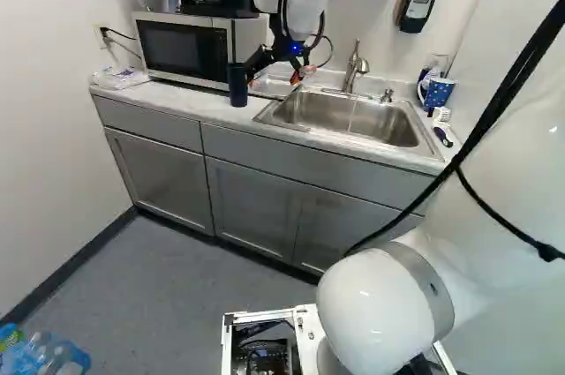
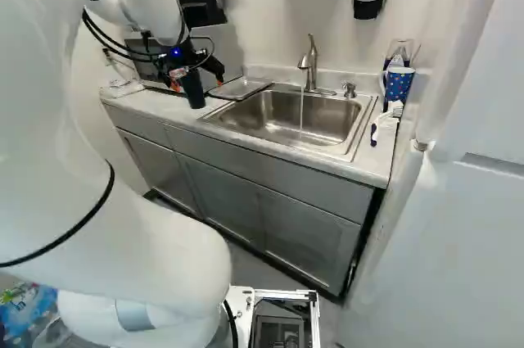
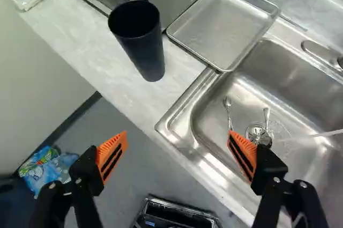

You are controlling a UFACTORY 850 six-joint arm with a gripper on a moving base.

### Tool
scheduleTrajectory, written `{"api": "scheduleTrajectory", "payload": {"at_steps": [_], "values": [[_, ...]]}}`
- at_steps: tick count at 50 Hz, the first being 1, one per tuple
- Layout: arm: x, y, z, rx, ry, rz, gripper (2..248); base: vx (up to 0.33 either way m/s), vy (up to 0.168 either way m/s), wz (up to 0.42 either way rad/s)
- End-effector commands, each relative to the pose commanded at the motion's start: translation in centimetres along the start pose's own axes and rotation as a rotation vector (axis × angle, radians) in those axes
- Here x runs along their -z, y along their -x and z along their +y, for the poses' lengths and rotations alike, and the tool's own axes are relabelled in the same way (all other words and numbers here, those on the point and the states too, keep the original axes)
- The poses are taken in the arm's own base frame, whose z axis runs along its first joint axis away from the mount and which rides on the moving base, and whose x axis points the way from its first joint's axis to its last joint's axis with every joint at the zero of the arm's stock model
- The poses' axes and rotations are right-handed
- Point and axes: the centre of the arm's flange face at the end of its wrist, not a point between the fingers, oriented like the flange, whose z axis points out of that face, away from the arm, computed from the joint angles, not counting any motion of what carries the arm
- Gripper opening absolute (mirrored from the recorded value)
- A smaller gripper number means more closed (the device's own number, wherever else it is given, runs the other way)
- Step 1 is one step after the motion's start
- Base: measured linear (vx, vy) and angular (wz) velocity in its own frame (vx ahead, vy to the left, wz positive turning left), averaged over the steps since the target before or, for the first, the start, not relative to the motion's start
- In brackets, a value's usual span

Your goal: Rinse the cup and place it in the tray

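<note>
In the left base view my gripper [image 1: 296, 71] hangs over the counter near the sink's far-left end. The wrist view shows the gripper [image 3: 179, 155] open, its orange pads wide apart with nothing between them. Ahead of the fingers a dark blue cup [image 3: 140, 37] stands upright on the counter, mouth up, untouched; the left base view shows this cup [image 1: 237, 85] beside the gripper. The metal tray [image 3: 225, 24] has nothing in it and lies by the cup, at the edge of the sink [image 3: 214, 112].
Water runs from the faucet [image 2: 309, 61] into the sink, where two spoons [image 3: 228, 112] lie by the drain. A microwave [image 1: 185, 47] stands behind the cup. A blue patterned mug [image 2: 399, 82] and a brush [image 2: 385, 119] are at the counter's right end.
</note>
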Motion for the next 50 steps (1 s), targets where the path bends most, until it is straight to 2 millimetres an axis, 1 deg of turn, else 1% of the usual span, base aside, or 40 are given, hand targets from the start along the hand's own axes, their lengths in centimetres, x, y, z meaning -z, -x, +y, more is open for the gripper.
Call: {"api": "scheduleTrajectory", "payload": {"at_steps": [19,25,50], "values": [[-1.5,-2.0,-2.7,0.044,-0.035,-0.004,247,0.0,0.0,0.0],[-2.0,-2.2,-3.2,0.052,-0.041,-0.009,247,0.0,0.0,0.0],[-4.9,-2.3,-3.4,0.053,-0.043,0.04,247,0.0,0.0,0.0]]}}
